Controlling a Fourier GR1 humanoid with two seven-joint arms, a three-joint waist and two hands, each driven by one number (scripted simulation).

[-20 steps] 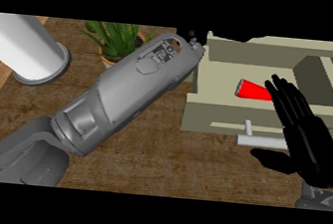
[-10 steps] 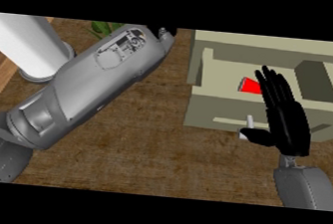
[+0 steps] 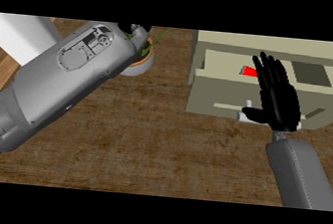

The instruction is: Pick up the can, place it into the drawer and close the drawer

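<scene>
Since the left part of the counter (image 3: 159,148) is covered by the left forearm (image 3: 61,85) running diagonally up to the plant pot (image 3: 141,57), the left hand (image 3: 138,30) barely shows at the top edge and I cannot tell what its fingers are doing. Beige drawer unit (image 3: 276,78) sits top right with the drawer (image 3: 229,102) pulled out; right hand (image 3: 276,96) is flat across its front, fingers straight and released, thumb by the pale handle (image 3: 244,116). Can (image 3: 248,71) reads as a small red patch inside the drawer, just left of the fingertips, so placing looks done and closing is the step in hand. To do it well: keep the palm square on the drawer face, push straight along the slide, avoid hooking the handle. Versus half a second ago, the right hand sits a little higher against the drawer front, and the left forearm has swung left.
</scene>
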